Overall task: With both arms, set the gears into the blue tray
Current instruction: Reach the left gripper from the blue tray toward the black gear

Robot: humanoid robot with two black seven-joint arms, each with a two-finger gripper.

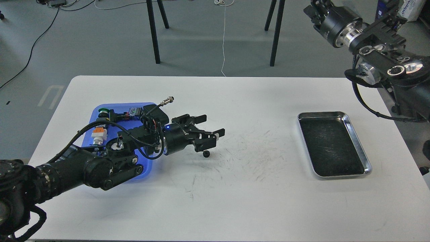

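Observation:
One small black gear [206, 154] lies on the white table, just right of the blue tray [93, 122]. My left arm reaches across that tray from the lower left and hides most of it. The left gripper [209, 127] hovers just above and behind the gear, fingers spread open with nothing between them. High at the top right, away from the table, is my right gripper [314, 11], partly cut off by the frame's edge. Its fingers cannot be told apart.
In the blue tray sit a green-capped button part [103, 111] and an orange-and-white part [99, 133]. A shiny steel tray [366, 164] with a dark floor stands on the right of the table. Black chair legs stand beyond the far edge.

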